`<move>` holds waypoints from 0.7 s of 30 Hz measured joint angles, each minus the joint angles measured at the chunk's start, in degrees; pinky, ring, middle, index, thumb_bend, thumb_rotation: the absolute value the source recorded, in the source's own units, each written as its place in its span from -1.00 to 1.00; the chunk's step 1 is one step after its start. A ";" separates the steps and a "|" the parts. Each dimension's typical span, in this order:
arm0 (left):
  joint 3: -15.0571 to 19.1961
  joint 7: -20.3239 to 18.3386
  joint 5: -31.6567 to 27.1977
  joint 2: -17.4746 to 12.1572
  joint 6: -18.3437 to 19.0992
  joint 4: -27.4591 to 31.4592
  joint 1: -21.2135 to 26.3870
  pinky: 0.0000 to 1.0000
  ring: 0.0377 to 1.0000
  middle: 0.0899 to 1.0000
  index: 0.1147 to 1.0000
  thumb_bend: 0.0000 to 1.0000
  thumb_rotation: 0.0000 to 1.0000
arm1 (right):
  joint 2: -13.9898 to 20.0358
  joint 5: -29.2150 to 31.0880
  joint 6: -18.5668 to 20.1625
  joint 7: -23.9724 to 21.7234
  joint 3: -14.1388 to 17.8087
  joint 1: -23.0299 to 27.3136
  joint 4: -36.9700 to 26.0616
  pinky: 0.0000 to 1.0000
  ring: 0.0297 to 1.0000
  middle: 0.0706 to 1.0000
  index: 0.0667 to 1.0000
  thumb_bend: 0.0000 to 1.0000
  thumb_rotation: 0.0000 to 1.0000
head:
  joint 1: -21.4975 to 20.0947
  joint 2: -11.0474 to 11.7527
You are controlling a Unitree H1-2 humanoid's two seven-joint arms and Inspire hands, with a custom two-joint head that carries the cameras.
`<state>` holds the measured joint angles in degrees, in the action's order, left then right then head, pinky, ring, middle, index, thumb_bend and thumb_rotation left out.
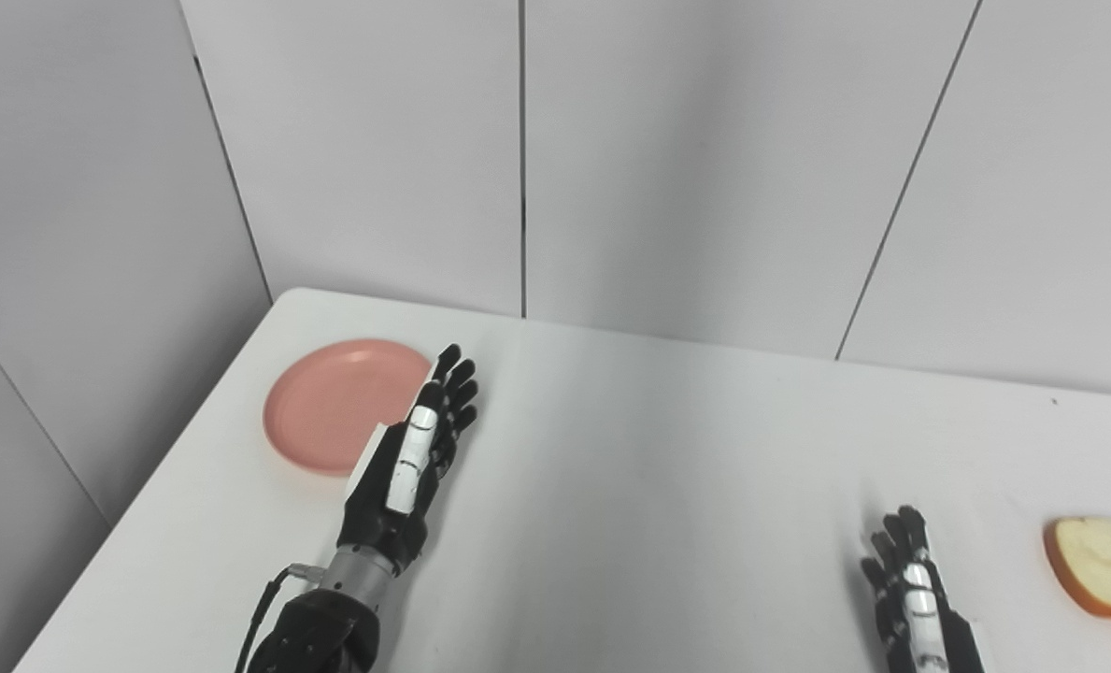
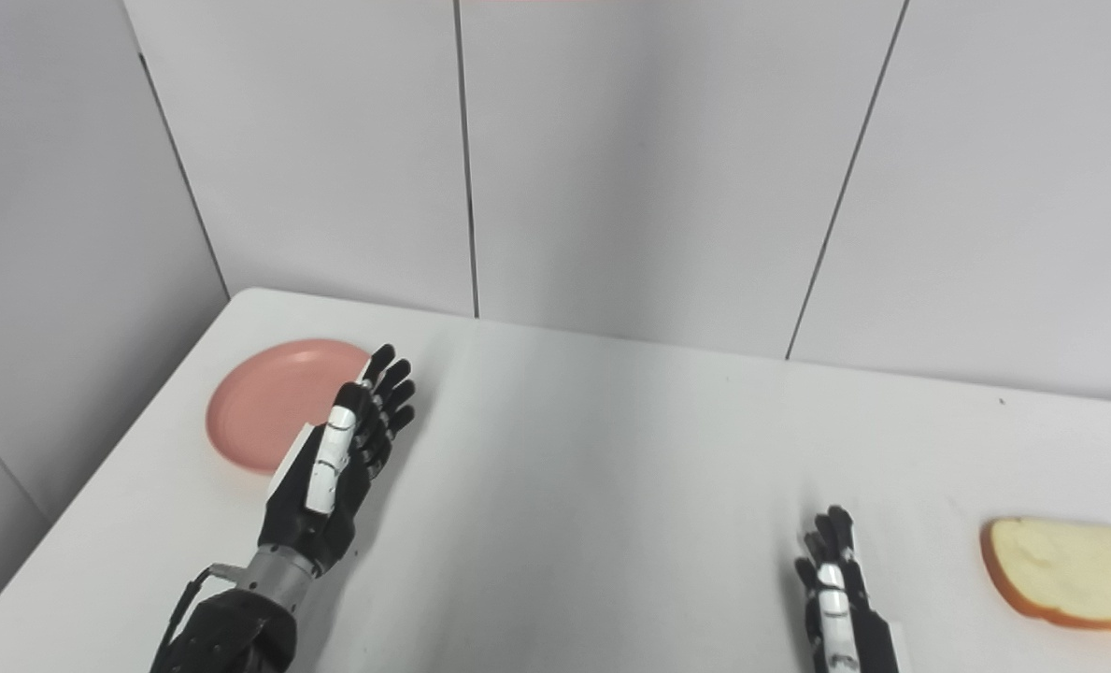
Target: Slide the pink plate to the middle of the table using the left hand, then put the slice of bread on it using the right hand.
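A pink plate (image 1: 331,407) lies on the white table (image 1: 630,486) near its far left corner. My left hand (image 1: 415,458) is open with fingers straight, raised edge-on just right of the plate, overlapping its right rim; whether it touches is unclear. A slice of bread (image 1: 1104,565) lies flat at the right edge of the table. My right hand (image 1: 910,598) is open and empty, low at the front, a short way left of the bread. The same things show in the right eye view: plate (image 2: 270,402), left hand (image 2: 335,467), bread (image 2: 1064,570), right hand (image 2: 835,598).
Grey wall panels (image 1: 518,159) stand close behind the table's far edge and along its left side. The table's left edge runs diagonally just beyond the plate.
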<state>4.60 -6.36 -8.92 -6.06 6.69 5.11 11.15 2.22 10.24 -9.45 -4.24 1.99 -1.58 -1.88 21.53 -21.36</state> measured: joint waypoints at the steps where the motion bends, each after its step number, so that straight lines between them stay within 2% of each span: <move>1: 0.48 0.02 0.15 -0.73 -0.34 -0.83 0.71 1.00 1.00 1.00 1.00 0.52 1.00 | 0.01 0.10 -0.05 -0.01 0.09 0.00 0.00 1.00 1.00 1.00 1.00 0.39 0.77 | 0.01 0.00; 7: 3.62 -0.08 -0.09 -4.65 -1.55 -6.23 5.02 1.00 1.00 0.99 1.00 0.53 1.00 | 0.24 1.15 -0.46 -0.59 0.32 0.24 0.27 1.00 1.00 1.00 1.00 0.38 0.77 | 1.50 0.17; 10: 5.71 0.02 -0.57 -6.05 -2.11 -7.91 7.11 1.00 0.94 0.90 0.94 0.54 1.00 | 0.52 1.77 -0.76 -1.30 0.58 0.40 0.52 1.00 1.00 1.00 1.00 0.37 0.78 | 1.85 0.35; 11: 6.26 0.29 -0.77 -6.32 -2.49 -9.16 7.97 0.94 0.84 0.82 0.85 0.53 1.00 | 0.73 1.85 -1.15 -1.69 0.63 0.57 0.72 1.00 1.00 1.00 1.00 0.38 0.79 | 2.03 0.44; 14: 8.32 2.09 -0.94 -6.84 -4.25 -13.17 9.84 0.82 0.74 0.72 0.77 0.50 1.00 | 1.05 1.85 -2.94 -2.14 0.71 1.33 1.49 1.00 1.00 1.00 1.00 0.40 0.80 | 2.20 0.53; 21: 10.56 4.07 -1.13 -7.65 -8.16 -20.03 12.42 0.59 0.59 0.56 0.58 0.50 1.00 | 1.49 2.10 -3.72 -2.59 0.86 1.78 2.01 1.00 1.00 1.00 1.00 0.46 0.79 | 2.64 0.70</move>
<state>15.15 -2.29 -10.04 -13.71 -1.47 -14.91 23.57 3.71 12.34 -13.17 -6.83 2.85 0.20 0.13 24.17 -20.65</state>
